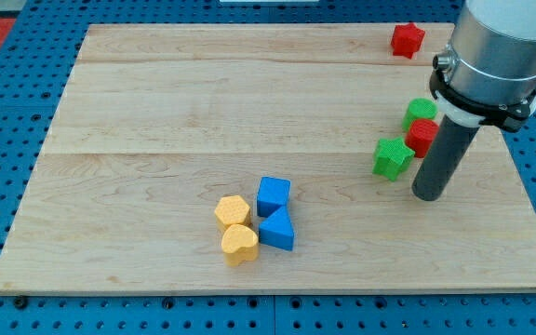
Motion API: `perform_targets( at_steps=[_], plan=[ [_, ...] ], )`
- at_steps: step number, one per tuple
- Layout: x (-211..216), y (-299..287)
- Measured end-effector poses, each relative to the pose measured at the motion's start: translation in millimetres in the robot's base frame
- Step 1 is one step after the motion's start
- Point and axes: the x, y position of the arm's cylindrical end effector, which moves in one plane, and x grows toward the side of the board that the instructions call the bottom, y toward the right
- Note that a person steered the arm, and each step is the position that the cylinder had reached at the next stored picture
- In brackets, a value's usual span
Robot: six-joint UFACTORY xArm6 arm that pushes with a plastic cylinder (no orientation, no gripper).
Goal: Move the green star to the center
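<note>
Yellow blocks (235, 228): two, touching, well to the view's left of the green star.
Blue blocks (274, 213): a cube above a wedge, just right of the yellows.
Green star (393, 157): right part of the table (156, 112).
My tip (428, 196): just right of the star, slightly lower; no fingers.
Red block (423, 136): close at the star's upper right.

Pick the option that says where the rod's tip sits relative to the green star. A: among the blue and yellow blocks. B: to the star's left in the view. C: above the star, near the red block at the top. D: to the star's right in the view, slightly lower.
D: my tip rests on the board just to the view's right of the green star, a little lower.
</note>
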Motion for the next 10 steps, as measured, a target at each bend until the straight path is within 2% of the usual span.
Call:
perform_targets(
  at_steps=[1,2,3,4,5,6,8,10],
  plan=[
    [-19.5,-48.9],
    [-45.4,-56.4],
    [-11.8,-46.4],
    [-11.1,-28.1],
    [-35.6,-28.1],
    [-52.0,-62.3],
    [-41.5,-121.0],
    [-15.3,-58.4]
  ],
)
